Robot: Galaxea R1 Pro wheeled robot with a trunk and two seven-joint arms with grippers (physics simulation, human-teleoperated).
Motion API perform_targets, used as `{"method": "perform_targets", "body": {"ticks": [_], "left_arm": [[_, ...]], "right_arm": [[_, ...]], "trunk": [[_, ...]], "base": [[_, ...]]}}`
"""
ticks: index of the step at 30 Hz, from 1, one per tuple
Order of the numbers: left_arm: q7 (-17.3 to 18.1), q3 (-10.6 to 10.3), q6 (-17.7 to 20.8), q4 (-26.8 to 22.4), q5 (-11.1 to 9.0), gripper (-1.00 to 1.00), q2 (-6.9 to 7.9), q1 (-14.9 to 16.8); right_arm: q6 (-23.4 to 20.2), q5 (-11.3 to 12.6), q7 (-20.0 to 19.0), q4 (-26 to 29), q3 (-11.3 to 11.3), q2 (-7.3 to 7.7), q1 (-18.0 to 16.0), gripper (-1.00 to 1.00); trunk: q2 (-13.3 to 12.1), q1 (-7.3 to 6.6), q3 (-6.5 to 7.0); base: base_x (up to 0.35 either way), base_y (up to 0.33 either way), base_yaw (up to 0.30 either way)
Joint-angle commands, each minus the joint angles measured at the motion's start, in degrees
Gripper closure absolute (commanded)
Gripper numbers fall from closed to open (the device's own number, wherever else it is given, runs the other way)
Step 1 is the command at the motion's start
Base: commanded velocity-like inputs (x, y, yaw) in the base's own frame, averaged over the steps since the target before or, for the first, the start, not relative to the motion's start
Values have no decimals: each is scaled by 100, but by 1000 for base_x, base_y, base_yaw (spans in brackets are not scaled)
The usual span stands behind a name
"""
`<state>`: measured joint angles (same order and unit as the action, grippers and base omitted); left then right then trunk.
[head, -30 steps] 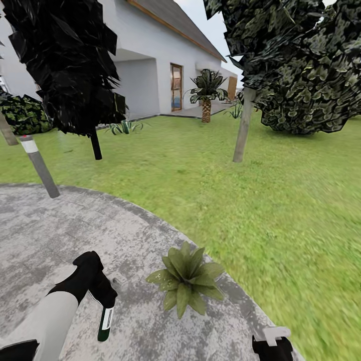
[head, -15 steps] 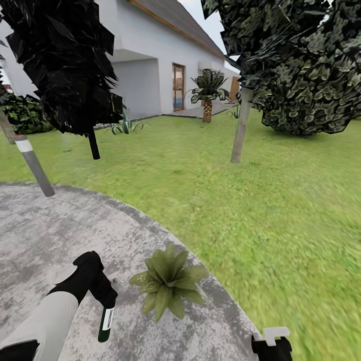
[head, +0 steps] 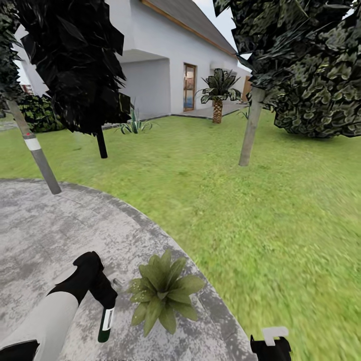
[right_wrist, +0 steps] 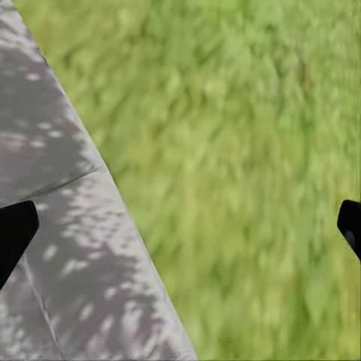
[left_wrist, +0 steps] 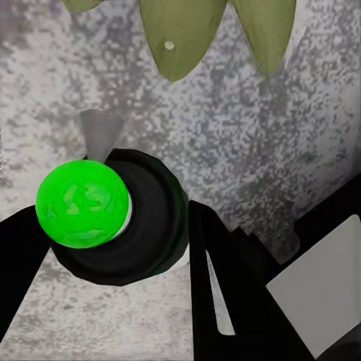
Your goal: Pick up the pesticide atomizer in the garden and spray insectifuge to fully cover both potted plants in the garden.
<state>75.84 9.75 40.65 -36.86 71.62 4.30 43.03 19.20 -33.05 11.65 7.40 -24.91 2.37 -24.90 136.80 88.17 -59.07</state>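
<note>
While gripper [head: 103,296] clasps the slim atomizer [head: 105,323], a leafy, seemingly speckled rosette [head: 161,292] adjoins.

Bottle [head: 106,322] is showing dark green with a white label band; in the left wrist view its top knob is showing bright green over a black round cap. Left gripper [head: 103,293] is showing black, forearm [head: 45,321] pale grey. Right gripper [head: 271,346] at 5 o'clock is showing black with a white block. Plant [head: 163,292] is showing olive-green leaves with pale flecks. Paving [head: 60,230] is showing mottled grey and white speckle. Lawn [head: 271,210] is showing bright yellow-green. House wall [head: 165,55] is showing white, door [head: 189,86] brown-framed. Trees at 11 and 1 o'clock are showing near-black and dark green foliage. Post [head: 39,159] at 9 o'clock is showing grey with a white band.
</note>
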Motion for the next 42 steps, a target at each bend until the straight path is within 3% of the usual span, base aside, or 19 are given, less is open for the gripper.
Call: {"method": "perform_targets", "body": {"ticks": [1, 11, 17, 39, 42], "left_arm": [[50, 23, 60, -6, 45, 100, -3, 4], [37, 30, 48, -5, 44, 100, 8, -5], [26, 19, 54, -5, 45, 100, 0, -2], [18, 25, 57, 15, 45, 100, -10, -5], [-255, 11, -85, 14, 47, 100, 97, -482]], "right_arm": [[22, -61, 21, -10, -40, 0, -6, -100], [22, -61, 22, -19, -40, -4, -4, -100], [22, -52, 22, -12, -40, -13, -6, -100], [22, -52, 22, -13, -40, -16, -5, -100], [22, -54, 20, -10, -40, -9, -3, -100]], "trunk": [[2, -1, -5], [2, -1, -5], [2, -1, -37], [2, -1, -38], [2, -1, -38]], "base": [[8, -10, 276], [-34, -41, 278], [-172, -221, 139], [18, -272, 266], [0, -18, 49]]}}
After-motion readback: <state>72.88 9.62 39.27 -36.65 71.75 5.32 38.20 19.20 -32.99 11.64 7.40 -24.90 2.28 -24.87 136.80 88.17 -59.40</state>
